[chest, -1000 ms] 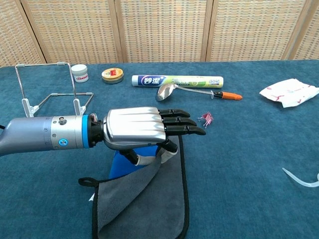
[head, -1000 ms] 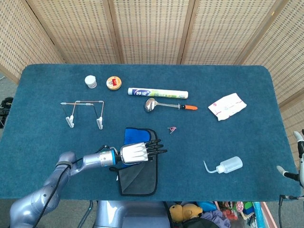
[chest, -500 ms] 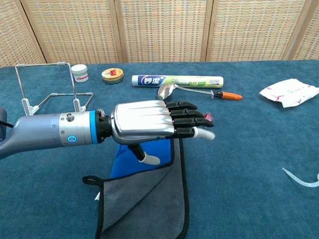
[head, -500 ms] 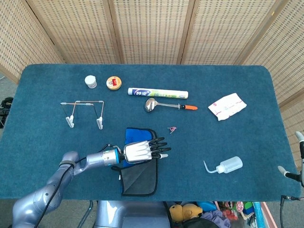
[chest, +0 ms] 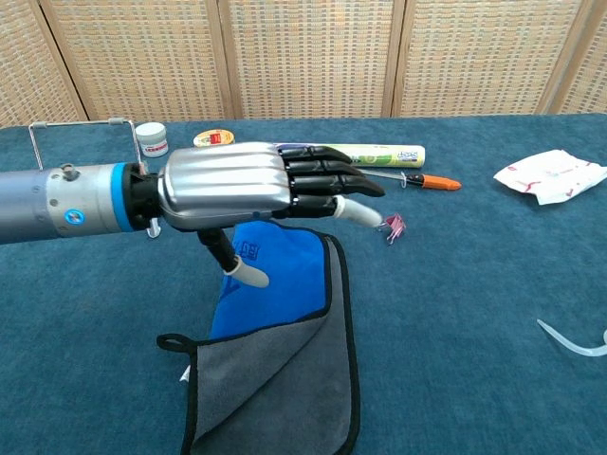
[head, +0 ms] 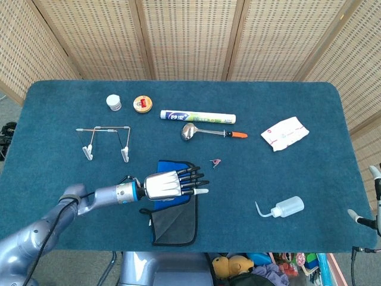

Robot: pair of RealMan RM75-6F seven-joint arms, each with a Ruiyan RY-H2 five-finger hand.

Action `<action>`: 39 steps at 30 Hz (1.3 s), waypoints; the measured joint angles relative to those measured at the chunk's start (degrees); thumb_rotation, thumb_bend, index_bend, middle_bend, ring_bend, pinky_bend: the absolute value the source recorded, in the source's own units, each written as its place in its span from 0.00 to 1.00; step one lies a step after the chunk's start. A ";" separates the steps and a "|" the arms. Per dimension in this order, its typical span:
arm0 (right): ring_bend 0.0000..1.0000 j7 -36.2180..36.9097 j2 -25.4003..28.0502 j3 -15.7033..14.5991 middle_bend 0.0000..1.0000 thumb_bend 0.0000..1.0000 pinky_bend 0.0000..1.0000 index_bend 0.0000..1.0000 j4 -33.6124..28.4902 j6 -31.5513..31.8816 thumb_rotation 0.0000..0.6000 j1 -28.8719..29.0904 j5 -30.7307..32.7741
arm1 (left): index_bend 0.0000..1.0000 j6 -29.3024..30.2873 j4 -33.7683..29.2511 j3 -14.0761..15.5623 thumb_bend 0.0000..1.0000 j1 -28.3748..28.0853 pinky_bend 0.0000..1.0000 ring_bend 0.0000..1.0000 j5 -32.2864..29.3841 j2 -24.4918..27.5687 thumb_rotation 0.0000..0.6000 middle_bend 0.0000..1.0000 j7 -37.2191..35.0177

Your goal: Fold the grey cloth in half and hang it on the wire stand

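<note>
Item: grey cloth (chest: pixel 275 389), blue on its reverse face. It lay flat on the blue counter (head: pixel 297 155), in front of the wire stand (head: pixel 106 142) and a little to its right, near the counter's front edge. The rear portion showed blue and the front portion grey, with a grey flap turned over the blue along a slanting crease. Judged a partial, uneven fold only, edges not matched.

Item: wire stand. It stood upright behind and left of the cloth, well apart from it, and carried nothing. The hanging step was not yet done.

Item: left robot hand (chest: pixel 256 185). It hovered above the blue part of the cloth with fingers extended and slightly spread and the thumb pointing down. It held nothing, and no part appeared to touch the fabric in the chest view.

Item: right robot hand. Only the head view showed it, in part, with its fingers at the far right edge.

Status, as judged: early stage. Remaining work was a fresh grasp, a clean halving, a lift, and draping over the stand's top bar.
</note>
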 measured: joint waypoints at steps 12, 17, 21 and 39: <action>0.00 -0.01 0.24 -0.49 0.00 0.00 0.00 0.00 -0.70 0.70 1.00 -0.28 -1.46 | 0.30 3.34 -10.53 7.22 0.19 8.39 0.01 0.00 3.93 10.87 1.00 0.00 1.64; 0.00 -0.10 0.32 -0.67 0.00 0.00 0.00 0.00 -0.86 1.05 1.00 -0.48 -1.83 | 0.30 3.03 -10.73 6.62 0.20 10.31 0.01 0.00 3.55 9.51 1.00 0.00 0.71; 0.00 0.05 0.39 -0.70 0.00 0.00 0.00 0.00 -0.90 1.28 1.00 -0.60 -1.96 | 0.31 1.86 -10.79 6.00 0.23 10.82 0.01 0.00 3.53 8.22 1.00 0.00 0.46; 0.00 0.33 0.61 -0.60 0.00 0.00 0.00 0.00 -0.72 0.34 1.00 -0.28 -1.41 | 0.34 -2.89 -10.87 4.30 0.30 10.69 0.00 0.00 4.57 5.07 1.00 0.00 2.05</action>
